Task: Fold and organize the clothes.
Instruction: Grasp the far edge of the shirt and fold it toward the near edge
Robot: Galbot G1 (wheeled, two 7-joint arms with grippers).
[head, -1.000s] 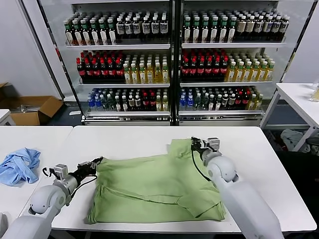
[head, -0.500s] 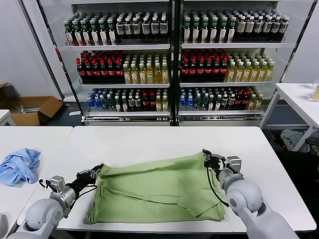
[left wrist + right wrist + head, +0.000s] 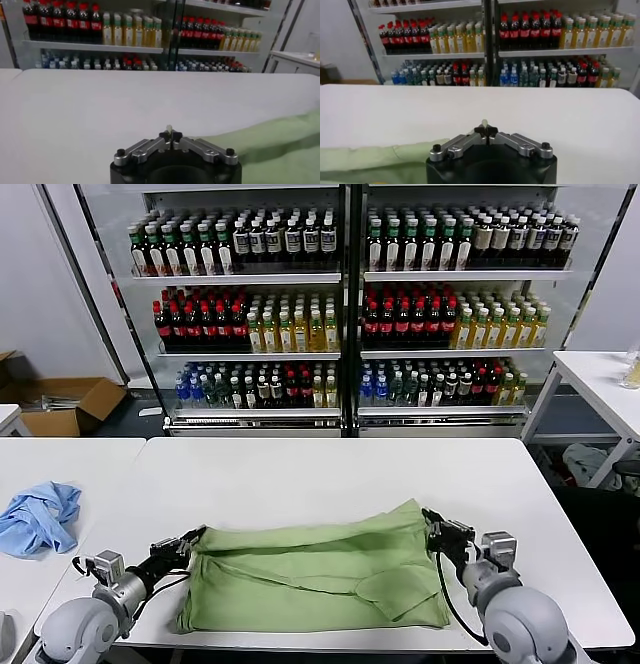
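Observation:
The clothes, a light green shirt [image 3: 300,576], lie across the front of the white table [image 3: 330,474], doubled over into a wide band. My left gripper [image 3: 193,536] is shut on the shirt's upper layer at its left end. My right gripper [image 3: 431,521] is shut on the same layer at the right end. In the left wrist view a pale sliver of cloth sticks out between the closed fingertips of the left gripper [image 3: 170,133], and green cloth [image 3: 280,145] trails off to one side. The right wrist view shows the same pinch in the right gripper [image 3: 485,128], with the shirt [image 3: 370,159] beside it.
A crumpled light blue garment [image 3: 40,517] lies on the neighbouring table to the left. Behind the table stand glass-fronted shelves of bottles [image 3: 345,314]. A cardboard box [image 3: 62,406] sits on the floor at the far left, and another white table [image 3: 600,384] stands at the right.
Both grippers have come back toward me along the table, dragging the shirt's far edge with them. The upper layer now lies further over the lower one and the shirt looks narrower.

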